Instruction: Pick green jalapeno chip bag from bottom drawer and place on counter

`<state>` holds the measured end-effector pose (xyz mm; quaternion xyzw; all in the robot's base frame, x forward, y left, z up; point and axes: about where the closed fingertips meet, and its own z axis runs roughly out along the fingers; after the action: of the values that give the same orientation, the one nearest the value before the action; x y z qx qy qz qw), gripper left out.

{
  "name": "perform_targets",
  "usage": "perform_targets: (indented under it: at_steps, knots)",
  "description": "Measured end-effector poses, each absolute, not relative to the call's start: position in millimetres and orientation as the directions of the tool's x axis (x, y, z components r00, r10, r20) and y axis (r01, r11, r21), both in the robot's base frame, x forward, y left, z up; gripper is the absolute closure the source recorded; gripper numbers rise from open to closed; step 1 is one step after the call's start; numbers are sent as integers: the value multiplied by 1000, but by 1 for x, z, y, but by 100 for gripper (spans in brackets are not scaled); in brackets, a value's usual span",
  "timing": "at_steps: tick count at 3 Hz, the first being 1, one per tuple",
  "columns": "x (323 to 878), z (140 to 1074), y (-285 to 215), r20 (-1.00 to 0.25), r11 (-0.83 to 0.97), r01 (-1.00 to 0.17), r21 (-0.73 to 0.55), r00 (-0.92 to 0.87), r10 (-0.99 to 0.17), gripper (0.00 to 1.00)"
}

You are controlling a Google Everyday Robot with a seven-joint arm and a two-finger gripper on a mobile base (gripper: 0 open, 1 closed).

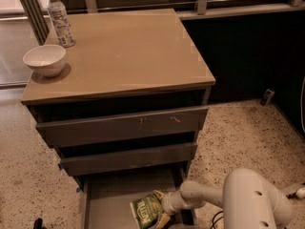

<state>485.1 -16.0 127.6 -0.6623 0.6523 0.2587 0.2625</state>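
The green jalapeno chip bag (147,210) lies tilted on the grey floor of the bottom drawer (114,192), in its front right part and close to the right wall. Bare drawer floor lies open to the bag's left and behind it. The frame's lower edge cuts off the drawer's front, so that rim cannot be seen. The gripper (163,217) is down inside the drawer at the bag's right edge, touching or just beside it; it has not yet closed on the bag. Behind it the white arm (205,194) reaches in low and nearly level from the right, over the drawer's right wall, its bulky rounded joint (252,202) standing outside on the speckled floor (238,137). There are three drawers in all. The middle drawer (128,159) and the top drawer (124,125) are each a little ajar, stepped back above the bottom one, and the middle front overhangs the rear of the open tray. Above them the tan bench (133,51) is mostly bare across its middle and right, out to its thin front edge. It carries one white bowl (44,59) near the left front corner and one water bottle (60,19) upright behind it near the left rear, the two apart.
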Motion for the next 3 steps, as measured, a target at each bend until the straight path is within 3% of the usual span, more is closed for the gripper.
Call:
perform_targets:
  at_steps: [1, 3]
  knots:
    - [485, 127, -16, -684, -11, -1000, -11, 15, -729, 26]
    - [485, 127, -16, -684, -11, -1000, -11, 16, -729, 72]
